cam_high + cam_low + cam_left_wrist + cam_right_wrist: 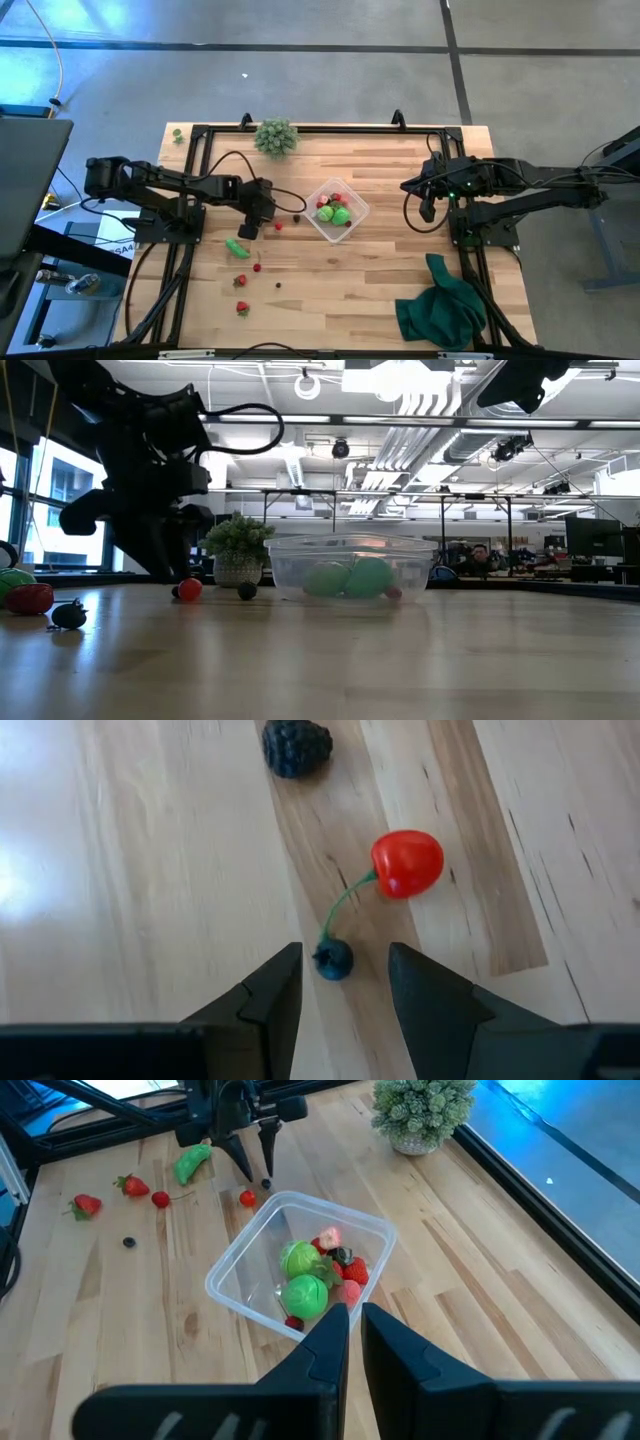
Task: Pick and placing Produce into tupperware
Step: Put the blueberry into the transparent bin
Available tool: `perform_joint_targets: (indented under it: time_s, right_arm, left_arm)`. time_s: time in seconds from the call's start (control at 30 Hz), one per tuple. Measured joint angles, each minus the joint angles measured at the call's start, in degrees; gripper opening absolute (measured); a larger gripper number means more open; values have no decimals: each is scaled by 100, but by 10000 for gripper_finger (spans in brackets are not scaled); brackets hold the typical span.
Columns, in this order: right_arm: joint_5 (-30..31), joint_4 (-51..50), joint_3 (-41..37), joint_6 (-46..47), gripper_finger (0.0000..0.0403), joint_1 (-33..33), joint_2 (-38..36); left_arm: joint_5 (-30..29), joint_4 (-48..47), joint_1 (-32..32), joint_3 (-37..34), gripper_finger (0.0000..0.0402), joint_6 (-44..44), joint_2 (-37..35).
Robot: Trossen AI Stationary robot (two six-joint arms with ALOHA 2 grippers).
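Produce is lying partly sorted: two green pieces and several red ones sitting inside the tupperware (337, 211) at table centre. Cherry (407, 863), blackberry (297, 746), green pod (237, 247) and strawberries are waiting outside. Left gripper (343, 982) is hovering over the cherry stem, fingers apart, open wood around. Right gripper (354, 1332) is idling, fingers together, beside the container.
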Motion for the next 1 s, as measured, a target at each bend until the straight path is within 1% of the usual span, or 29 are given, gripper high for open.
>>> perform_joint_targets:
  time_s: [0.43,0.77,1.0]
  right_arm:
    - [1,0,-1,1,25,1,1]
    - [1,0,-1,1,25,-1,0]
    - [0,0,-2,2,25,0,0]
  left_arm:
    - [49,430,0,15,140,72,585]
    - [41,327,0,28,140,60,627]
    - [105,196,2,22,140,-238,632]
